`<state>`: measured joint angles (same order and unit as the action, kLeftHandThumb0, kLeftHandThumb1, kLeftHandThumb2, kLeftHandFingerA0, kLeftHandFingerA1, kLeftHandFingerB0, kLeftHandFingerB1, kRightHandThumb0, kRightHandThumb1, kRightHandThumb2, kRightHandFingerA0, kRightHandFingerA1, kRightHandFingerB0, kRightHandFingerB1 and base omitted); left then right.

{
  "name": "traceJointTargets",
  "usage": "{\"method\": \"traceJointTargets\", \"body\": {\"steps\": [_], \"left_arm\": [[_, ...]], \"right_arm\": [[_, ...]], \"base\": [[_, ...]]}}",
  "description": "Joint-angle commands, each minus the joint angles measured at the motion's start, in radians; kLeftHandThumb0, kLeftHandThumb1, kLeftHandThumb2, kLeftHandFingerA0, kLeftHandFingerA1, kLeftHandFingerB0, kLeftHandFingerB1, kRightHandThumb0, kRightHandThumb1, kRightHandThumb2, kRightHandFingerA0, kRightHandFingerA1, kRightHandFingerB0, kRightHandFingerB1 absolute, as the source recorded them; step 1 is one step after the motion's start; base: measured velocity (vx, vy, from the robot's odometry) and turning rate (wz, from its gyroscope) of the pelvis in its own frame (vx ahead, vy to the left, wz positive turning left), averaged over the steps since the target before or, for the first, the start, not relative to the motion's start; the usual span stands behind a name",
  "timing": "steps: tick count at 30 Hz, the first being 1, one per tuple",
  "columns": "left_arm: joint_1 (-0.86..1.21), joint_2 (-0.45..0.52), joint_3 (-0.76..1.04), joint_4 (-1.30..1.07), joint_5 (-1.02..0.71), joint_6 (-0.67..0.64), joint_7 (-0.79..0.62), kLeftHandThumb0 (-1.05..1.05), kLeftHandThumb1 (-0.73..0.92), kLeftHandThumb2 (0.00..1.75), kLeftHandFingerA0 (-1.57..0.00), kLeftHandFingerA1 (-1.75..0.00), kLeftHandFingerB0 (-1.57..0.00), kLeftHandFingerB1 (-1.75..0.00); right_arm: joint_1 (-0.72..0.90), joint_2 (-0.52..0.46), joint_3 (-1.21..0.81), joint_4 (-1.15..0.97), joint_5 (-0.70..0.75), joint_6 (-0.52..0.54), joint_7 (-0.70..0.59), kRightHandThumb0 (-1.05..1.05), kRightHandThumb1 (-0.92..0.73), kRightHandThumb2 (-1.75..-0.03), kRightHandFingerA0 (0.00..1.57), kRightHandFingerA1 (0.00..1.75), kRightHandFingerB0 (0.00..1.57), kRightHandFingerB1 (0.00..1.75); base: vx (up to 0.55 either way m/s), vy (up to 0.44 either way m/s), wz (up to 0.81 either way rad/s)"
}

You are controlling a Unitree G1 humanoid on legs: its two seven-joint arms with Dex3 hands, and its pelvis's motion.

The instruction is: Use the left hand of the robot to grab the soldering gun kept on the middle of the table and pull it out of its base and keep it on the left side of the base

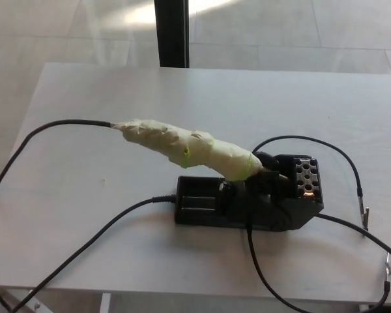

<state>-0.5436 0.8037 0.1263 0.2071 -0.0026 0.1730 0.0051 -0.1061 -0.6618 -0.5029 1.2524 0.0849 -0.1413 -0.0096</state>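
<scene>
Soldering gun [186, 148], handle wrapped in pale tape, sits tilted w/ tip end in black base [247, 203] near middle of white table [85, 169]. Black cables [91, 244] trail off both. Neither robot hand in frame, so grip state can't be told.

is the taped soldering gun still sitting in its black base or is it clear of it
Touching. In the head view the soldering gun slants down to the right and its front end sits in the holder of the black base, with no gap showing. Neither robot hand is in view.
</scene>
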Motion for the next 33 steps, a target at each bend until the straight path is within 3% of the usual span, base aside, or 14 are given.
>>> {"method": "traceJointTargets", "body": {"steps": [1,4,8,17,23,24,25,27,28,30,31,32,33], "left_arm": [[-0.117,-0.039,-0.363,-0.373,0.164,0.086,-0.301,-0.68,0.61,0.59,-0.27,-0.52,-0.29,-0.36],[-0.096,-0.068,-0.438,-0.428,0.196,0.067,-0.305,-0.72,0.63,0.6,-0.28,-0.54,-0.3,-0.43],[-0.081,-0.098,-0.548,-0.515,0.191,0.189,-0.361,-0.75,0.71,0.62,-0.27,-0.53,-0.27,-0.38],[-0.053,-0.132,-0.679,-0.49,0.216,0.187,-0.407,-0.75,0.74,0.62,-0.26,-0.54,-0.25,-0.39],[-0.132,-0.176,-0.75,-0.439,0.279,0.251,-0.449,-0.76,0.77,0.63,-0.25,-0.48,-0.25,-0.35],[-0.137,-0.184,-0.755,-0.435,0.287,0.258,-0.448,-0.77,0.76,0.63,-0.25,-0.5,-0.26,-0.35],[-0.141,-0.191,-0.758,-0.429,0.297,0.257,-0.447,-0.77,0.76,0.63,-0.26,-0.51,-0.27,-0.37],[-0.143,-0.201,-0.755,-0.421,0.311,0.254,-0.448,-0.77,0.76,0.63,-0.26,-0.51,-0.27,-0.37],[-0.154,-0.211,-0.759,-0.41,0.316,0.244,-0.453,-0.77,0.77,0.63,-0.26,-0.52,-0.27,-0.37],[-0.16,-0.225,-0.756,-0.397,0.322,0.241,-0.47,-0.78,0.77,0.63,-0.26,-0.5,-0.26,-0.37],[-0.188,-0.22,-0.789,-0.41,0.327,0.298,-0.555,-0.39,0.43,1.04,-0.03,-0.53,0.0,-0.49],[-0.189,-0.222,-0.79,-0.412,0.331,0.305,-0.567,-0.39,0.43,1.04,-0.03,-0.53,0.0,-0.49],[-0.2,-0.212,-0.81,-0.409,0.349,0.295,-0.592,-0.91,0.65,1.02,-0.02,-0.49,-0.09,-0.38]], "right_arm": [[0.006,-0.019,0.007,0.007,0.022,-0.009,0.051,-1.05,-0.26,-1.21,0.6,1.62,0.28,1.64],[0.003,-0.02,0.003,0.009,0.03,-0.006,0.06,-1.05,-0.24,-1.21,0.61,1.63,0.3,1.63],[0.0,-0.025,0.005,0.004,0.031,-0.001,0.067,-1.05,-0.23,-1.21,0.63,1.59,0.32,1.61],[-0.001,-0.027,0.004,0.004,0.036,-0.005,0.086,-1.05,-0.23,-1.2,0.59,1.58,0.33,1.59],[-0.01,-0.035,0.015,0.009,0.023,-0.009,0.09,-1.05,-0.22,-1.18,0.65,1.53,0.4,1.54],[-0.012,-0.037,0.013,0.011,0.025,-0.007,0.091,-1.05,-0.21,-1.18,0.68,1.53,0.43,1.53],[-0.014,-0.036,0.009,0.013,0.03,-0.004,0.092,-1.05,-0.22,-1.3,0.9,1.5,0.54,1.38],[-0.021,-0.038,0.007,0.015,0.033,0.0,0.094,-1.05,-0.22,-1.3,0.9,1.5,0.54,1.38],[-0.022,-0.039,0.013,0.018,0.027,-0.002,0.088,-1.05,-0.19,-1.17,0.79,1.49,0.48,1.48],[-0.029,-0.043,0.022,0.015,0.019,-0.005,0.087,-1.05,-0.19,-1.18,0.8,1.48,0.52,1.49],[-0.03,-0.044,0.028,0.015,0.014,-0.013,0.085,-1.05,-0.16,-1.25,0.87,1.43,0.59,1.38],[-0.031,-0.046,0.03,0.015,0.013,-0.014,0.084,-1.05,-0.16,-1.25,0.87,1.43,0.59,1.38],[-0.031,-0.046,0.031,0.016,0.013,-0.018,0.084,-1.05,-0.2,-1.17,0.85,1.45,0.56,1.46]], "base": [[0.0,0.0,0.0],[0.0,0.0,0.0],[0.0,0.0,0.0],[0.0,0.0,0.0],[0.0,0.0,0.0],[0.0,0.0,0.0],[0.0,0.0,0.0],[0.0,0.0,0.0],[0.0,0.0,0.0],[0.0,0.0,0.0],[0.0,0.0,0.0],[0.0,0.0,0.0],[0.0,0.0,0.0]]}}
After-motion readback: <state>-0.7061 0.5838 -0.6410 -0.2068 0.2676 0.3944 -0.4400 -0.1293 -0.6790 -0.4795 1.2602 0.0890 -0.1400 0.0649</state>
